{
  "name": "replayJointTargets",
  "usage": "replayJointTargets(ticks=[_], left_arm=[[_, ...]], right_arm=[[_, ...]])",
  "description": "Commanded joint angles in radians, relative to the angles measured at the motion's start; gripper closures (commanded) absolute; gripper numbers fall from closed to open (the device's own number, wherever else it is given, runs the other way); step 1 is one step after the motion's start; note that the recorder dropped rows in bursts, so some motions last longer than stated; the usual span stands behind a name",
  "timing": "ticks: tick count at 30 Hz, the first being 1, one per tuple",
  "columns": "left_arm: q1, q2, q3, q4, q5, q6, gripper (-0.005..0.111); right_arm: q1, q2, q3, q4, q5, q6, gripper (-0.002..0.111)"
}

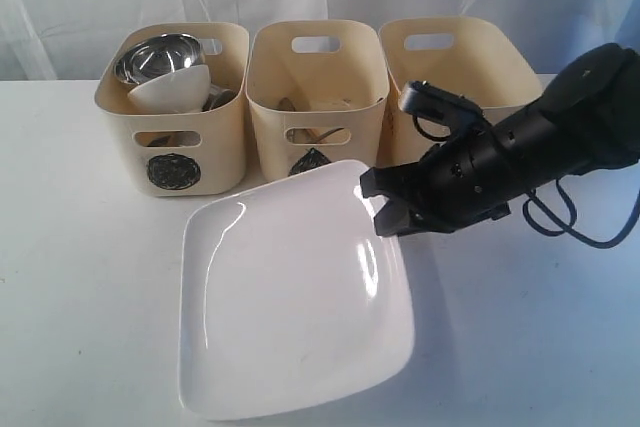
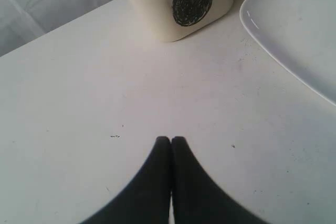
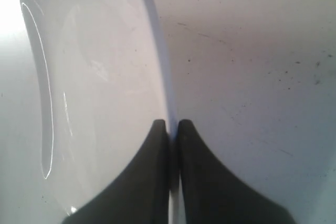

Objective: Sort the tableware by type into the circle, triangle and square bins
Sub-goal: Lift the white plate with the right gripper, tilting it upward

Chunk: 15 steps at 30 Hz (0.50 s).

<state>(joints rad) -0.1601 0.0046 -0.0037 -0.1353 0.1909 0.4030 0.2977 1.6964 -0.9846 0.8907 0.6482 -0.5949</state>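
Square white plate (image 1: 290, 317), glossy, rim pinched by right gripper (image 3: 172, 124); left gripper (image 2: 170, 139) clenched empty.

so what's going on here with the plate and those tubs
A two-armed robot is sorting tableware into marked tubs. The right gripper is pinched on the rim of the large square white plate, which lies in front of the tubs; whether it is off the table is hard to tell. The left gripper is shut on nothing, over bare table near the circle tub. That tub holds a steel bowl and a small white bowl.
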Motion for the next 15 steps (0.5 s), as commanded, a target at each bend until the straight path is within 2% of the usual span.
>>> replayJointTargets(ticks=[1,15], left_arm=[[-0.004,-0.005,0.004,-0.014,-0.004,-0.002,0.107],[-0.007,-0.005,0.004,-0.014,-0.004,-0.002,0.107]], right_arm=[[-0.009,-0.042,0.004,0.017,0.018,-0.012,0.108],[-0.009,-0.140,-0.042,0.029,0.049,-0.012,0.108]])
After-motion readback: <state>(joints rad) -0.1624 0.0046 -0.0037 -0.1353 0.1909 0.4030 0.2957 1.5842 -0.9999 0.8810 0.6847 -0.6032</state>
